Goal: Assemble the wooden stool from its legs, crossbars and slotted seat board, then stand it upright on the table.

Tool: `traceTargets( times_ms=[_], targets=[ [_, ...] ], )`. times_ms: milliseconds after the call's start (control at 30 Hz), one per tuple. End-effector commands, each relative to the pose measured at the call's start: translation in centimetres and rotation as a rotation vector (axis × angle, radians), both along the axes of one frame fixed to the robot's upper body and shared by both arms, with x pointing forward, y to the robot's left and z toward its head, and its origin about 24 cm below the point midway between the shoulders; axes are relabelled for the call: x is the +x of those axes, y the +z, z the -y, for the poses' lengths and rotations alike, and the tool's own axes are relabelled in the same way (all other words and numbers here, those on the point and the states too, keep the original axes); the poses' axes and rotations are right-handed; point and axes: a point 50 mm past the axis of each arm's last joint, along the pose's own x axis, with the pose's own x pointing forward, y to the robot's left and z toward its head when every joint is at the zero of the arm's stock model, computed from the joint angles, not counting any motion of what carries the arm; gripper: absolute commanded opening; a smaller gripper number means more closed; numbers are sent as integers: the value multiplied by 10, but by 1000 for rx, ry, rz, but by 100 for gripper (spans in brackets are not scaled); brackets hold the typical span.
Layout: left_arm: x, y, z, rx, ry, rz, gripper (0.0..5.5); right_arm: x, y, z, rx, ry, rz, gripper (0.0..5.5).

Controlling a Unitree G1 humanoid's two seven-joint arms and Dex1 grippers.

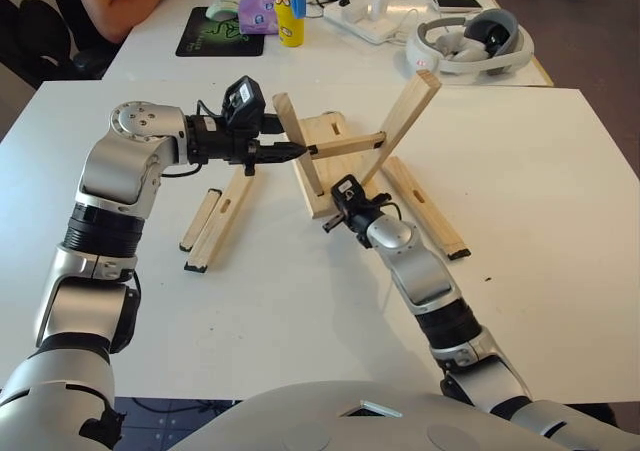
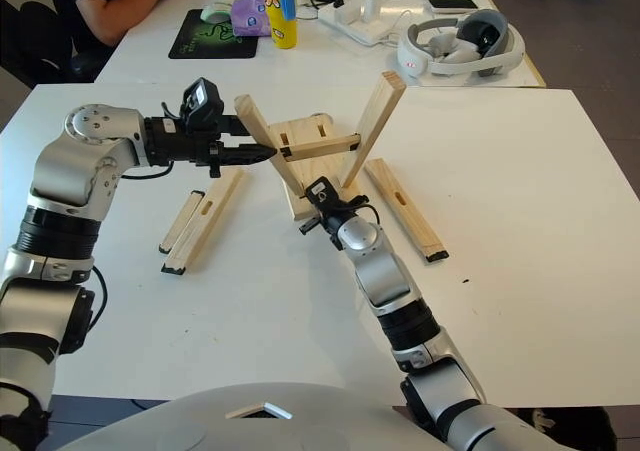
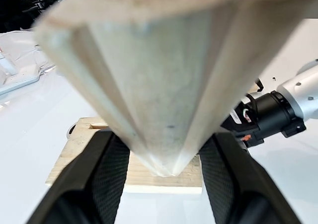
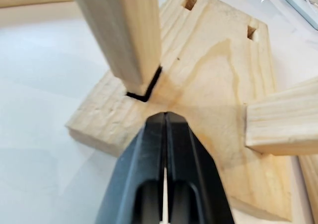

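A pale wooden slotted seat board lies flat near the middle of the white counter. Two square pale wooden legs stand in it. The left leg leans away to the left and the right leg leans away to the right. A short pale wooden crossbar runs between them.

The left tool is clamped on the left leg at about the height of the crossbar, with the wood held between its black fingers. The right tool has its fingers pressed together with nothing between them. Its tip rests on the seat board just beside the foot of the left leg.

Left of the board, a long slotted wooden leg and a shorter wooden bar lie flat side by side. Another slotted wooden leg lies flat to the board's right.

On the far desk are a black mouse mat with a green design, a yellow bottle and a white headset. Their print is too small to read.
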Motion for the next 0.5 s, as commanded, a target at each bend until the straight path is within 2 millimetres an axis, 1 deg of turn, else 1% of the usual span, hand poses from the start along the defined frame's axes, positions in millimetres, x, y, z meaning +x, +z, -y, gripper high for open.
traceTargets(
  times_ms=[33, 133, 200, 267, 300, 367, 400, 500],
  targets=[
    [-5, -28, 7, -56, 86, -73, 205, -28, -45, 0, -29, 34, -271, 0],
    [-13, -40, 10, -69, 96, -92, 205, -30, -47, 2, -32, 35, -289, 0],
    [-17, -43, 10, -74, 98, -103, 205, -30, -48, 1, -28, 37, -285, 0],
    [-20, -44, 8, -67, 96, -110, 205, -25, -41, 1, -4, 22, -225, 0],
    [-22, -44, 7, -60, 94, -113, 205, -21, -36, 5, -3, 7, -180, 0],
    [-23, -44, 4, -49, 93, -112, 205, -15, -24, 18, 57, -43, -94, 0],
    [-23, -43, 3, -44, 94, -111, 205, -12, -18, 30, 59, -79, -44, 0],
    [-24, -41, 1, -36, 95, -109, 205, -10, -8, 58, 64, -149, 27, 0]
  ],
)
